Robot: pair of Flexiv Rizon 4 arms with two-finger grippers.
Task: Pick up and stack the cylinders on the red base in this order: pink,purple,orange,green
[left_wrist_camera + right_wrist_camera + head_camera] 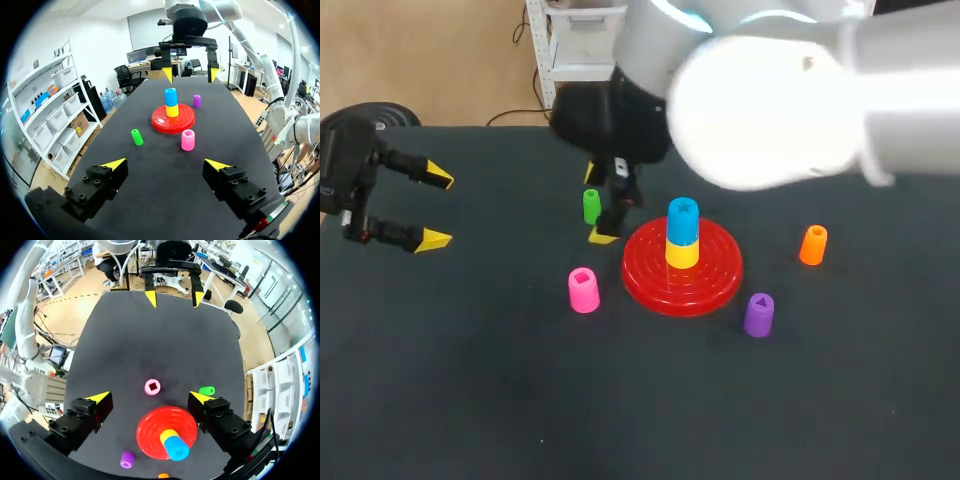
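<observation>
The red base [645,275] carries a yellow cylinder [682,252] with a blue one [682,219] on top. On the table stand the pink cylinder [583,290], purple cylinder [759,314], orange cylinder [813,245] and green cylinder [591,206]. My right gripper [597,205] hangs open above the table left of the base. In its wrist view [150,397] the pink cylinder [152,387] shows below, between the tips, and the green one [206,390] lies beside one finger. My left gripper [437,208] is open and empty at the far left [166,164].
The dark table top [520,400] stretches bare in front of the base and around my left gripper. From the left wrist view, the green [136,137] and pink [188,139] cylinders stand ahead, with the base [159,122] behind them.
</observation>
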